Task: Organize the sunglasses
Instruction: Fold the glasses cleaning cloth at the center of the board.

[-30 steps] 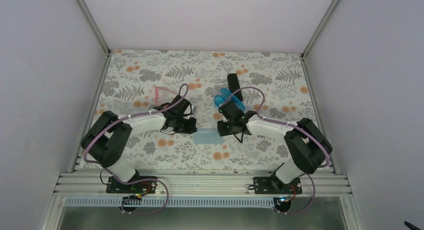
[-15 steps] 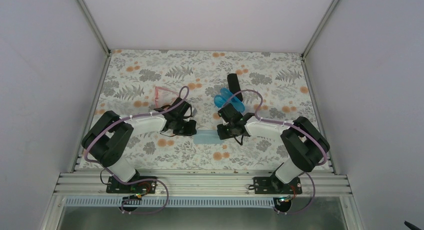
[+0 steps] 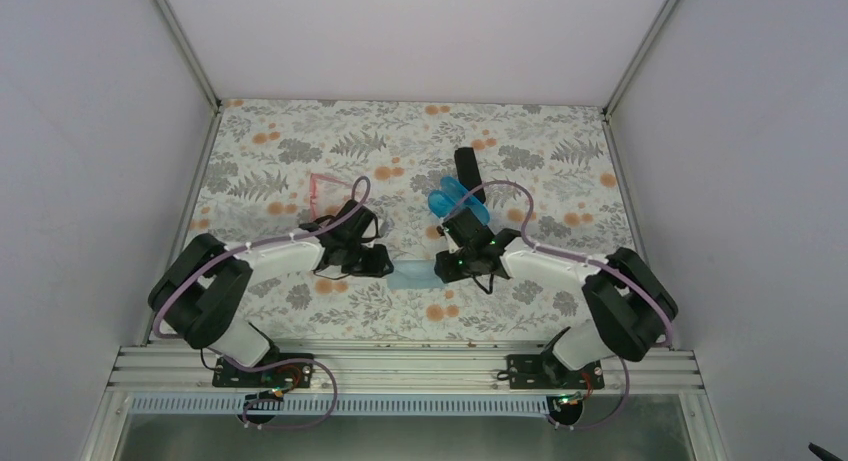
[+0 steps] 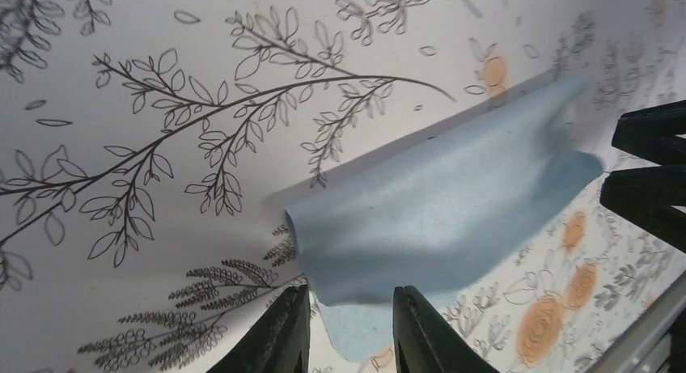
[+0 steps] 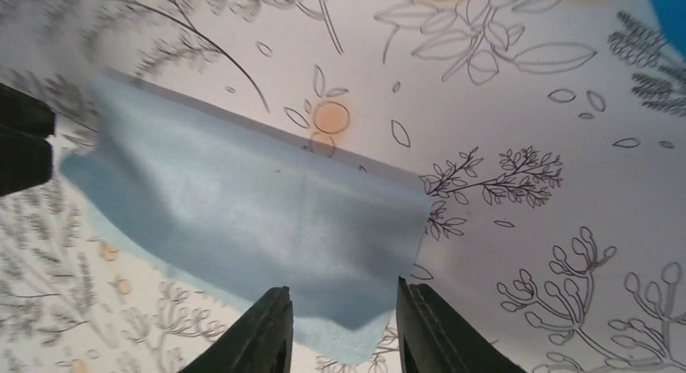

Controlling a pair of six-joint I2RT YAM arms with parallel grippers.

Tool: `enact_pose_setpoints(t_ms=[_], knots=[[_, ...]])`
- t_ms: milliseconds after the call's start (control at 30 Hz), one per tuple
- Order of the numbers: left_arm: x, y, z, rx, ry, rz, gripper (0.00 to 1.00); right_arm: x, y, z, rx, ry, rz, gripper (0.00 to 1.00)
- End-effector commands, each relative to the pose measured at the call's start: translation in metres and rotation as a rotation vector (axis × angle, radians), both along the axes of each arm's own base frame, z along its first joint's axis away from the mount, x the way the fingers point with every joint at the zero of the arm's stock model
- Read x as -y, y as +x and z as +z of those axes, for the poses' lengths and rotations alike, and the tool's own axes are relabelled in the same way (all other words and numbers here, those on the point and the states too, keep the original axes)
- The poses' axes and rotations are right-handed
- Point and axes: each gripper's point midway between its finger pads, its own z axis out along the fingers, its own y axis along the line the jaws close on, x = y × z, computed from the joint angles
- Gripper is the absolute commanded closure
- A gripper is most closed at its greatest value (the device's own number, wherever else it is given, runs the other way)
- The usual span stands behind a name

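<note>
Entry: both arms now low over the light blue rectangular cloth [image 4: 437,219], one at each end.

Change since a second ago: the top view shows both wrists almost in place above the floral-patterned counter [image 3: 560,131], with the jaws opening at either side of the cloth. The cloth itself has not shifted.

Left claw [image 4: 349,339]: jaws apart, straddling the cloth's near-left corner, fabric between the fingers but not pinched. Right claw [image 5: 344,332]: same posture on the opposite corner, jaws spread, nothing gripped. Each wrist camera catches the other claw at the far end of the cloth.

Slim pink-red translucent sunglasses [image 3: 322,185]: lying on the counter beyond the left arm, well apart from both claws, untouched. Glossy blue oval case [image 3: 455,199]: just behind the right wrist, appears open.

My reading: I am setting up a two-handed pinch on the cloth, probably to handle it before the glasses. The main task is hardly begun, as the sunglasses are not yet picked up or cased. Risk: the thin fabric slips out if one claw closes early.
</note>
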Motion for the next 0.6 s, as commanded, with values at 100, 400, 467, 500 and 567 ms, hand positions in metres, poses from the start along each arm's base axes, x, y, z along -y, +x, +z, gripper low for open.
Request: enact_pose_setpoints(t_ms=[100,400,467,500,567], knots=[[0.001,0.014,0.037,0.118,-0.036,0.035,0.73,-0.018,0.008,0.034,0.058,0.061,0.042,0.64],[0.036,0.025,0.041,0.093,-0.160,-0.022,0.93,-0.064,0.020,0.026,0.006,0.151,0.050,0.80],[0.040,0.027,0.033,0.069,-0.160,-0.022,0.95,-0.074,0.022,0.025,-0.014,0.175,0.045,0.83],[0.042,0.026,0.030,0.057,-0.164,-0.023,0.95,-0.075,0.021,0.014,-0.040,0.164,0.034,0.84],[0.044,0.024,0.022,0.030,-0.159,-0.022,0.96,-0.077,0.022,0.008,-0.061,0.164,0.005,0.85]])
